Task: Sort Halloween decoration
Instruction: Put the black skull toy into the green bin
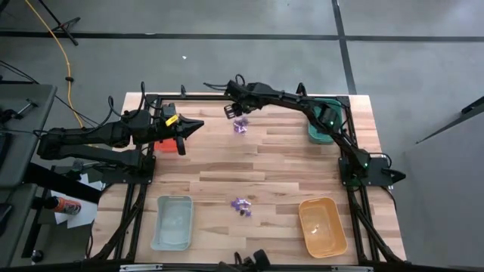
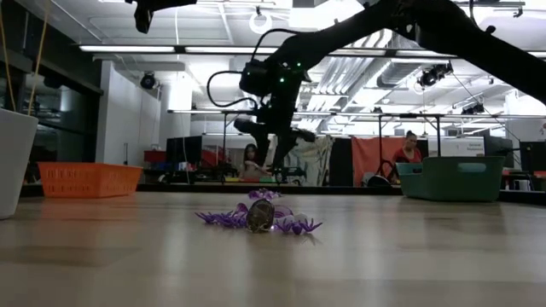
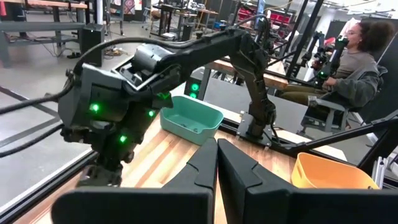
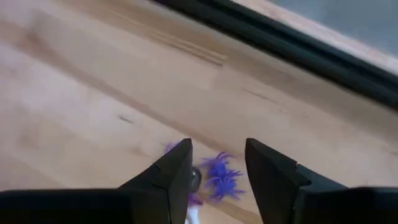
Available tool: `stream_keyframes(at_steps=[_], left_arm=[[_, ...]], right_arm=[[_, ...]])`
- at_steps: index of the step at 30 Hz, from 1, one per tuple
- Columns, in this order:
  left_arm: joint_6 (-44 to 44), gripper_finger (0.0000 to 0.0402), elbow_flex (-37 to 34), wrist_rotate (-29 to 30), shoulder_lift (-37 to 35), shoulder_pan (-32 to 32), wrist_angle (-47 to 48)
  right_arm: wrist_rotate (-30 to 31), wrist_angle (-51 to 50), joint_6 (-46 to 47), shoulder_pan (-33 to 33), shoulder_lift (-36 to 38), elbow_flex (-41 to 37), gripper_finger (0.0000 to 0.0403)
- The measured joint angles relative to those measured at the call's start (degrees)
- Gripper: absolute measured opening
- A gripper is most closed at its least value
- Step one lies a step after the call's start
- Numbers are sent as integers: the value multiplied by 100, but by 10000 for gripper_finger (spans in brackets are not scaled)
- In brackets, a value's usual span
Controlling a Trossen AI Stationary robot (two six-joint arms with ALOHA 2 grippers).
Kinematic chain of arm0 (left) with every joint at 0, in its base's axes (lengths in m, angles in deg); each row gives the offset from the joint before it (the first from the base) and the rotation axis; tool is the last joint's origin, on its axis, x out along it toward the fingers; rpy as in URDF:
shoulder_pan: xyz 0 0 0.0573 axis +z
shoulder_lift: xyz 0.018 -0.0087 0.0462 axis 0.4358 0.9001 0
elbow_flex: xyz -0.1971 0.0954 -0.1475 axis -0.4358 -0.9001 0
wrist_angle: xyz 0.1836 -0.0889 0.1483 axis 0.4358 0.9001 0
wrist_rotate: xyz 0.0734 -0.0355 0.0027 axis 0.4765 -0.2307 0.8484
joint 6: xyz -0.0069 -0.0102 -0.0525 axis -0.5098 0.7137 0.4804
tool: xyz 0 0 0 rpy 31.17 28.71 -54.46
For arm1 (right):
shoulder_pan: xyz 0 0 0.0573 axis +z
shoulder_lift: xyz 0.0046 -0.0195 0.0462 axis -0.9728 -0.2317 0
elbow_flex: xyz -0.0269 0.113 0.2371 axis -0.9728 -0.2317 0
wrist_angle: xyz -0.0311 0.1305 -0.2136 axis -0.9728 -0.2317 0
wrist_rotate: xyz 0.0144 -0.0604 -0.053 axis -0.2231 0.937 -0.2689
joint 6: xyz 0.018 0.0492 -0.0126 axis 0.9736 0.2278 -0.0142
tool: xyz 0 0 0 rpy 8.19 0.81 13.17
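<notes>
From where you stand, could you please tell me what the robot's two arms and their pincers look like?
Both arms are dark, almost black, jointed and slim, with black cables looped along them. Small green lights glow on the right arm. The left pincer has two dark, wedge-shaped fingers; the right pincer has the same angular black fingers. The left arm carries a yellow marking near its wrist.

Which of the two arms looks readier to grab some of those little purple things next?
The right. Its gripper is open right above a purple clump at the far side of the table. The left gripper is shut and waits over the red tray.
</notes>
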Motion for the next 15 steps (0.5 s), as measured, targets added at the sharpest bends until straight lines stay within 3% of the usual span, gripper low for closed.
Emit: stream_keyframes(at_steps=[3, 8, 15], left_arm=[[0, 1, 0, 2, 0, -1, 2], [0, 1, 0, 2, 0, 0, 1], [0, 1, 0, 125, -1, 1, 1]], right_arm=[[-588, -40, -768, -111, -9, -8, 113], [-1171, -17, -1915, -249, -52, -11, 13], [-1508, -136, -2877, -324, -26, -11, 3]])
